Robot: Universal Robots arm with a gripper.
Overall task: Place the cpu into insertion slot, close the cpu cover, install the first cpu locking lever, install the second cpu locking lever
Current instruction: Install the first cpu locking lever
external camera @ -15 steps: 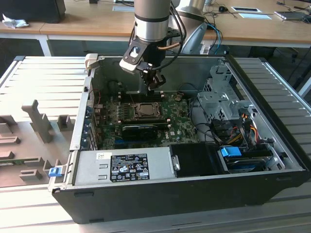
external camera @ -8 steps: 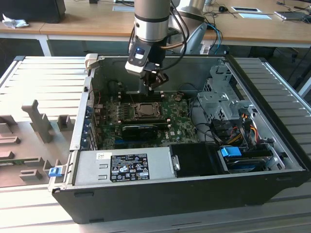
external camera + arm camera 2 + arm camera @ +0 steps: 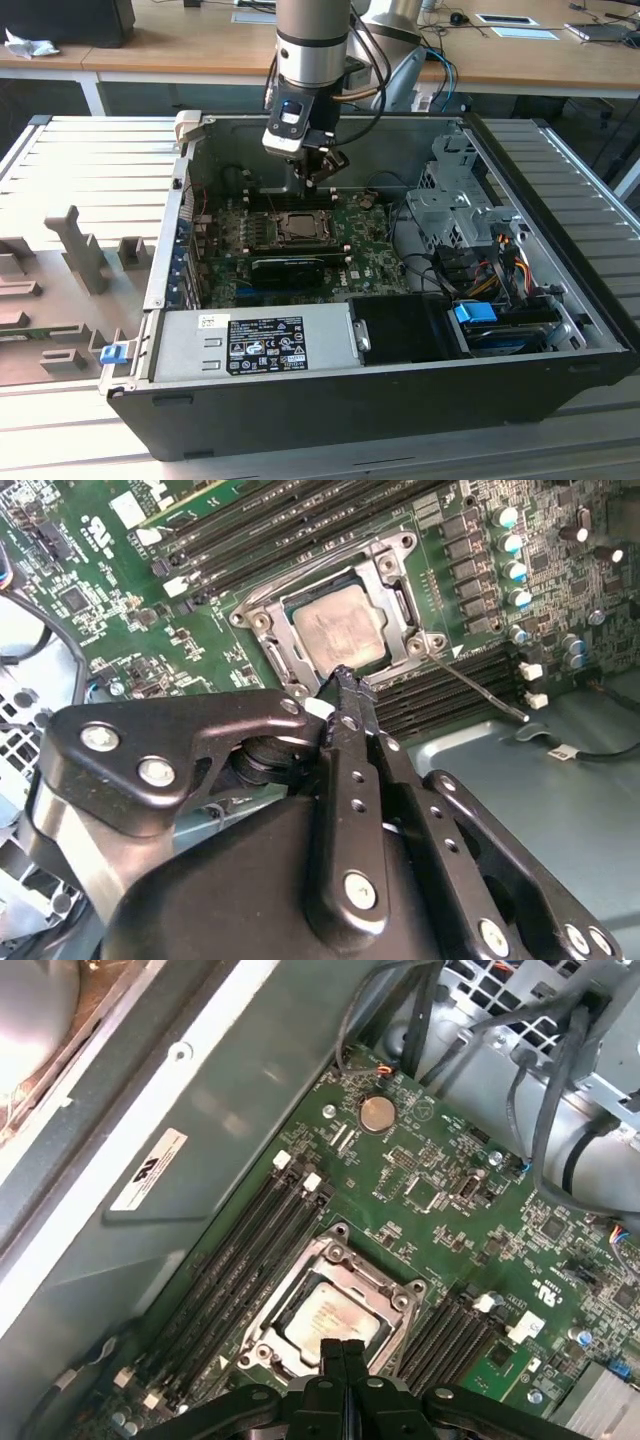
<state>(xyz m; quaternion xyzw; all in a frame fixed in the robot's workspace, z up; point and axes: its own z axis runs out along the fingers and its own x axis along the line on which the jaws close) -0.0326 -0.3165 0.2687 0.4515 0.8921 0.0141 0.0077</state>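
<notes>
The cpu is seated within the window of the lowered cpu cover. The pincer, clenched and empty, is held just above the cover's edge. The locking lever beside the cover is judged best pressed squarely, with slipping avoided.

Even daylight fills the exterior view. The ribbed table looks pale and bright at the upper left of the frame, while the inside of the computer case lies in soft shadow. In the first wrist view a white patch beside the case wall is burnt out by glare. In the second wrist view the cpu gives a dull sheen, and the black gripper carries small highlights.
</notes>
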